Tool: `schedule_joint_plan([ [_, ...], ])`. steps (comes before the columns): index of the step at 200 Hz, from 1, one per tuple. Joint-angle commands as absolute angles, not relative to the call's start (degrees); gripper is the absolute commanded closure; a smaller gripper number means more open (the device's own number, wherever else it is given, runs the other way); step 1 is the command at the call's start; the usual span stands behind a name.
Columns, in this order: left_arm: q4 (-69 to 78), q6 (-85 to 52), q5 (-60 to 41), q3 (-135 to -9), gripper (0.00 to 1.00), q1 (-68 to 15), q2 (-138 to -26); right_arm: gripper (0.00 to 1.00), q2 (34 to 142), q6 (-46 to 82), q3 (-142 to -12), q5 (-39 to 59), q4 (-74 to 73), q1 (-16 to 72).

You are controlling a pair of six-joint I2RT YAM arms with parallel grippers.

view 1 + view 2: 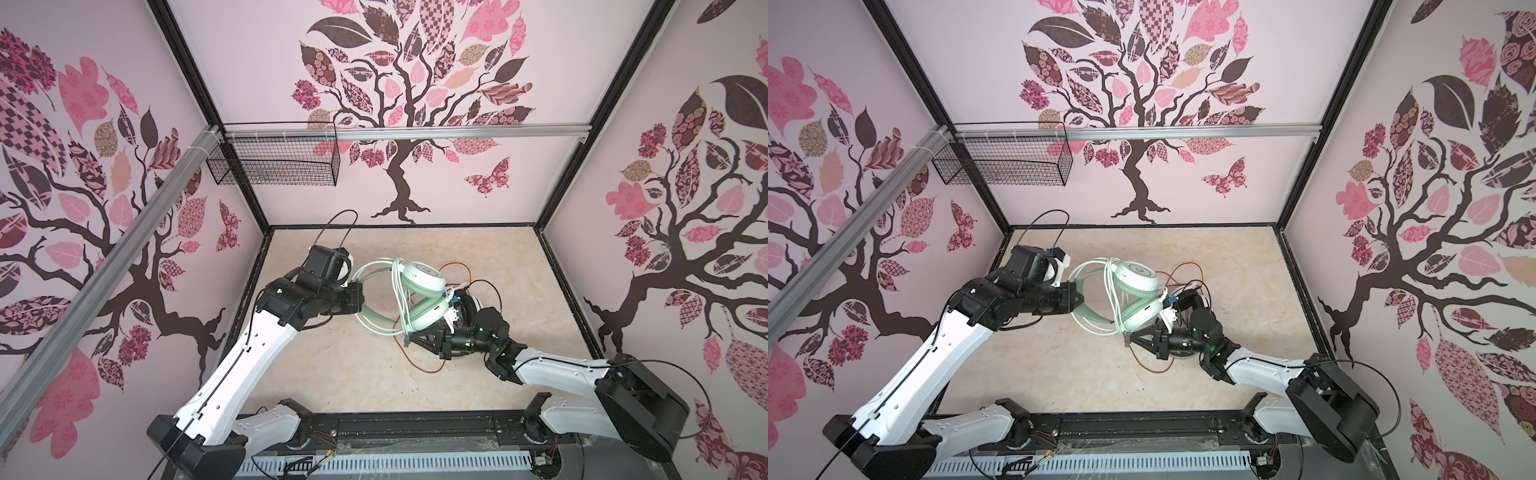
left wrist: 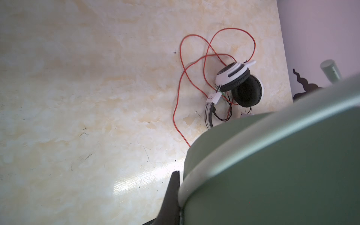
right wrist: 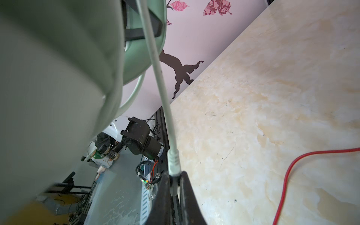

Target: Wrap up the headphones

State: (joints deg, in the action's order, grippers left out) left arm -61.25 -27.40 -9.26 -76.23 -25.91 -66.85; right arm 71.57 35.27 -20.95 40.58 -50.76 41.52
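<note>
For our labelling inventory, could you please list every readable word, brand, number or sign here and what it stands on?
Mint-green headset ear cup: a round mark, perhaps "G"; too small to be sure.
White tag on the white and black headset: dark print, too blurred to read.
No other text shows.

Two arms are seen, each built of long white shells joined by blocky black joint housings. Along the left arm [image 1: 232,365] a thin black cable [image 1: 216,388] is run and clipped to the shell, and small dark screw holes are dotted over the white covers. A black cable loop [image 1: 338,222] is carried above its wrist. On the right arm [image 1: 557,370] a green light [image 1: 497,348] is shown at a black joint. The left hand [image 1: 365,302] and right hand [image 1: 411,340] are formed of black, tapering, wedge-shaped fingers [image 3: 188,196]. Both arms are mounted on a black rail [image 1: 415,426].
</note>
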Motion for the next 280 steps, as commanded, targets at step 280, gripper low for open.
schedule_joint_plan([
  [280,-44.92,-35.66,-3.56,-70.04,1.00,4.18,-95.07,1.00,127.97,29.21,-80.27,37.96,-12.23,45.70],
])
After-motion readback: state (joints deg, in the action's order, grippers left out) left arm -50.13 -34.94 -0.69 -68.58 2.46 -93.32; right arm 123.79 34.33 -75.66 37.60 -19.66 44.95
